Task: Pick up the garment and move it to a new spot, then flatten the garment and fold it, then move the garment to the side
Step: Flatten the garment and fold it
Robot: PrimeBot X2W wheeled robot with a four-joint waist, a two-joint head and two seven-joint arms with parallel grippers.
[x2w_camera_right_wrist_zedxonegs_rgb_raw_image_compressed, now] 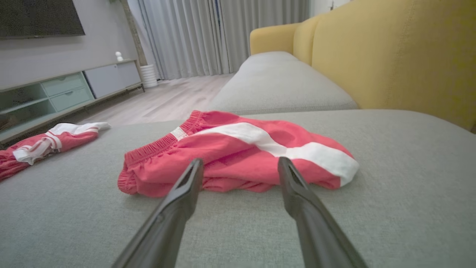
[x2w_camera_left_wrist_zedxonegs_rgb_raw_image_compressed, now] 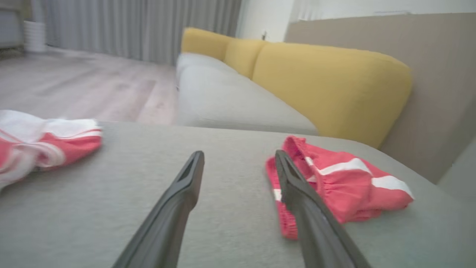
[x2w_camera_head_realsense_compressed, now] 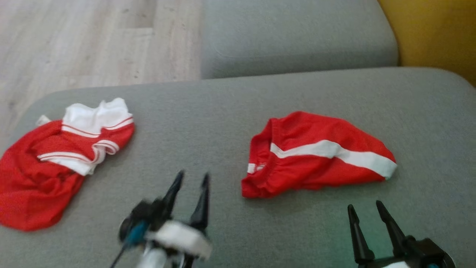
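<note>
- Red shorts with a white stripe, bunched up, lying right of centre on the grey seat cushion, elastic waistband turned toward the left.
- Left tool open and empty, over bare cushion between the two garments, motion-blurred in the head view, with its right finger overlapping the waistband in the left wrist view.
- Right tool likewise spread wide, gripping nothing, near the front edge of the shorts but apart from it, fingers aimed at the cloth.
- Red-and-white jersey crumpled at the left end of the same cushion, well apart from the shorts.
- Plain grey fabric between each tool and the shorts.
- Beyond the cushion: a second grey cushion, a yellow backrest on the right, pale wooden floor on the left.
- Farther off in the right wrist view: a low cabinet and grey curtains.
</note>
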